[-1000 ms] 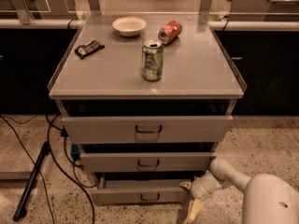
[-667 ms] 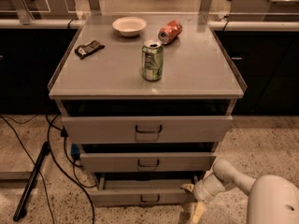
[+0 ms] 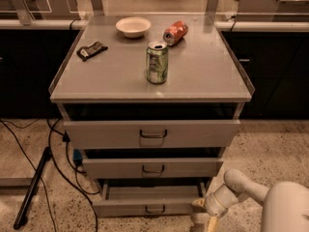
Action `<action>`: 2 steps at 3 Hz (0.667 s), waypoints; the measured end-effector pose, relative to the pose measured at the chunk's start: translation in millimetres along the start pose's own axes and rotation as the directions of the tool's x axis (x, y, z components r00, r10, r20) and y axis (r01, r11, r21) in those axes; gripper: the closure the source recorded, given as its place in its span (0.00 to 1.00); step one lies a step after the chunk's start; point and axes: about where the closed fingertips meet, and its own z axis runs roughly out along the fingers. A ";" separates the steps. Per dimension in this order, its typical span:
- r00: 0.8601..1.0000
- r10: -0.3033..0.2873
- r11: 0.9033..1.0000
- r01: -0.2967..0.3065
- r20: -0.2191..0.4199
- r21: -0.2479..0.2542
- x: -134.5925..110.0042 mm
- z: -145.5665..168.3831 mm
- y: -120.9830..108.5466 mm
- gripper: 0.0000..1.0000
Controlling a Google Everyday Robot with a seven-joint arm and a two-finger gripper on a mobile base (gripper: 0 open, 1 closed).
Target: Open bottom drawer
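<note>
The bottom drawer (image 3: 120,208) is the lowest of three grey drawers in the metal cabinet. It has a low flat front with a small dark wire handle (image 3: 155,210). It stands pulled out part way, and its inside floor (image 3: 152,192) shows. My gripper (image 3: 200,215) is low at the drawer's right front corner, close to the floor, at the end of my white arm (image 3: 241,187), which comes in from the lower right. It is not on the handle.
The middle drawer (image 3: 152,168) and top drawer (image 3: 152,133) stand slightly out. On the cabinet top are a green can (image 3: 157,63), a tipped red can (image 3: 175,32), a white bowl (image 3: 133,26) and a dark packet (image 3: 91,50). Cables and a black pole (image 3: 34,187) lie at the left.
My gripper and arm have shifted slightly right and down by the drawer's right corner. The bottom drawer front looks a little further out.
</note>
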 end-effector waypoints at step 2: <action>0.995 -0.045 0.989 0.032 0.087 0.142 -25.8 -36.3 2.0 0.00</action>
